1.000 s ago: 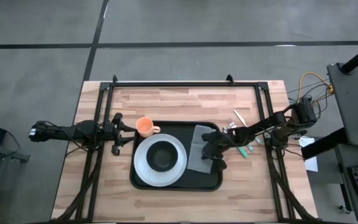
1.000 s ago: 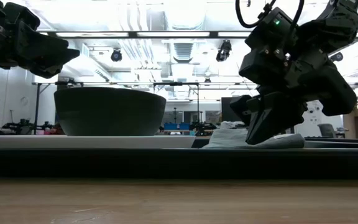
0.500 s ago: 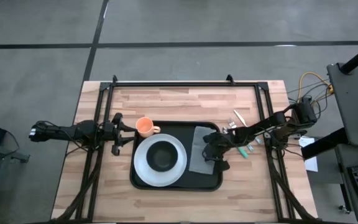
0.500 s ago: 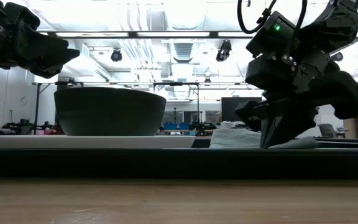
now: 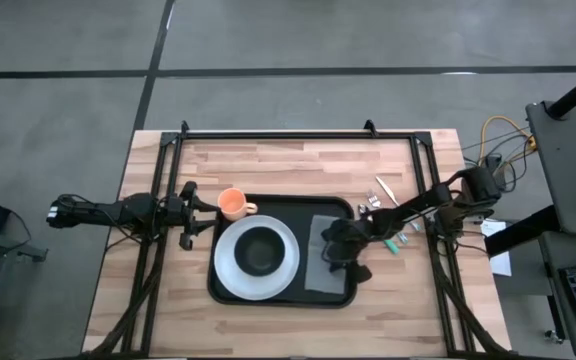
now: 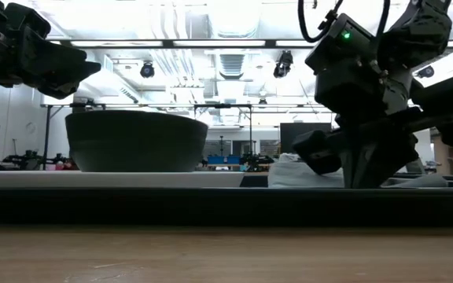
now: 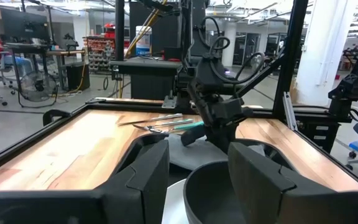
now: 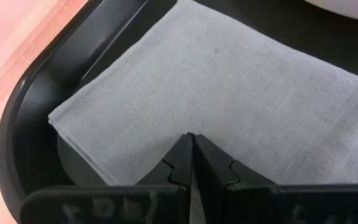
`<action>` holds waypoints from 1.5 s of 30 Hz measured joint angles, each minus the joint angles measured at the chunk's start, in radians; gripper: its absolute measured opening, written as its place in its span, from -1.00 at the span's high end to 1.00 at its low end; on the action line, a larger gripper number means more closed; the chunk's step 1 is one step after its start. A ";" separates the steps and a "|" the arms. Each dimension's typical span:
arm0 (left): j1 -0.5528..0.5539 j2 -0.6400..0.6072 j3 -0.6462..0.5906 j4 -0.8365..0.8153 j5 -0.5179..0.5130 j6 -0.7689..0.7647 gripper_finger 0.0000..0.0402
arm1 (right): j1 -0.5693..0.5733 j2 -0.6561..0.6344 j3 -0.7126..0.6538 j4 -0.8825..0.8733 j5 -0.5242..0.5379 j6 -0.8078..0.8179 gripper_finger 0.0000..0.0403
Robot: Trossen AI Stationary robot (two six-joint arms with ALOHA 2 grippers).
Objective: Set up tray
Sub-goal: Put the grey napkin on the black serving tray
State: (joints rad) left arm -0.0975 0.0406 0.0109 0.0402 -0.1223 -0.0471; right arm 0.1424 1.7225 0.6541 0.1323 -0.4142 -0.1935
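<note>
The black tray (image 5: 288,212) lies mid-table. On it sits a white plate (image 5: 232,278) carrying a dark bowl (image 5: 258,252), and a grey folded napkin (image 5: 318,272) lies flat on the tray's right part. My right gripper (image 5: 334,258) reaches in from the table's right, slanting down, shut, with its tips on the napkin (image 8: 241,81). An orange cup (image 5: 232,203) stands in the tray's far left corner. My left gripper (image 5: 190,214) waits open and level at the table's left, pointing toward the cup and tray. My right gripper presses its shut fingertips (image 8: 185,149) down on the napkin's top face (image 8: 191,127), some way in from its right edge. The fingers slant down from the table's right. The napkin lies flat on the tray floor under them.
Loose cutlery (image 5: 382,198) and a green-handled piece (image 5: 395,241) lie on the wood right of the tray, under my right arm. A black frame (image 5: 298,133) runs along the table's far edge and sides. Bare wood shows along the near edge.
My right gripper, shut throughout, has moved toward the table's near edge and tipped more steeply down. The napkin under its tips has slid the same way along the tray floor and now lies straighter beside the plate.
</note>
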 joint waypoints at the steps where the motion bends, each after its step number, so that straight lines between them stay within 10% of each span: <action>1: 0.000 0.000 0.000 0.000 0.000 0.000 0.27 | 0.002 0.005 0.010 -0.011 0.000 -0.001 0.96; 31: 0.000 0.000 0.000 0.000 0.000 0.000 0.27 | -0.001 -0.058 0.111 -0.172 -0.027 -0.044 0.96; 45: 0.000 0.000 0.000 -0.001 0.000 0.000 0.27 | -0.194 -0.077 0.060 -0.090 0.308 0.020 0.96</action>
State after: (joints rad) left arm -0.0975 0.0406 0.0113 0.0391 -0.1223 -0.0467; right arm -0.0520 1.6456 0.7145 0.0428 -0.1063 -0.1736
